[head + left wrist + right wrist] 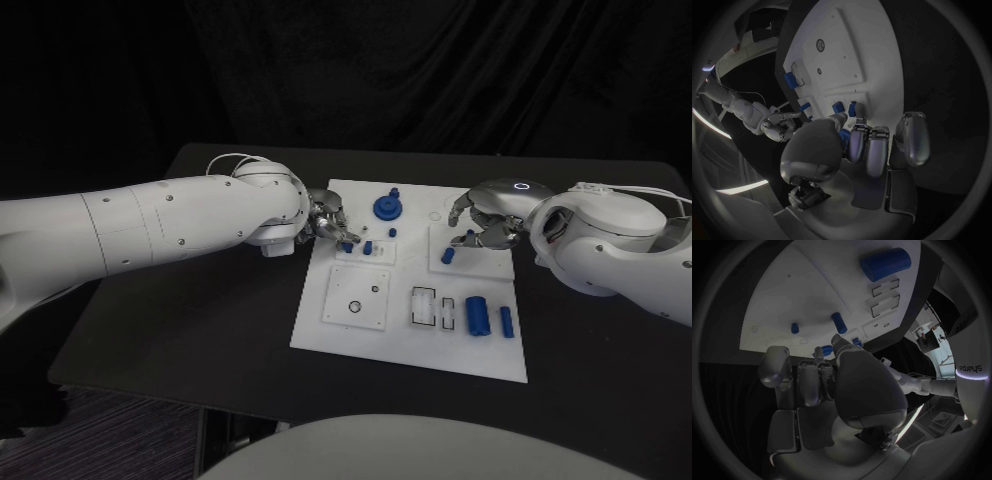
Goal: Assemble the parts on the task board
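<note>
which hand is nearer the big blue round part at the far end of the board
Left. The left hand sits just beside the big blue round part, toward the board's left edge. The right hand is further off, across the board.

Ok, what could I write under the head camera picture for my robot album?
Two robot hands, left hand and right hand, hover over the white task board dotted with small blue parts.

Right hand (826, 372) over the task board (804, 295)
Fingers curled, tips hovering over a small blue part (827, 350). Beyond them, two short blue pegs (839, 322) standing on the white plate and a large blue cylinder (885, 263) near its edge.
</note>
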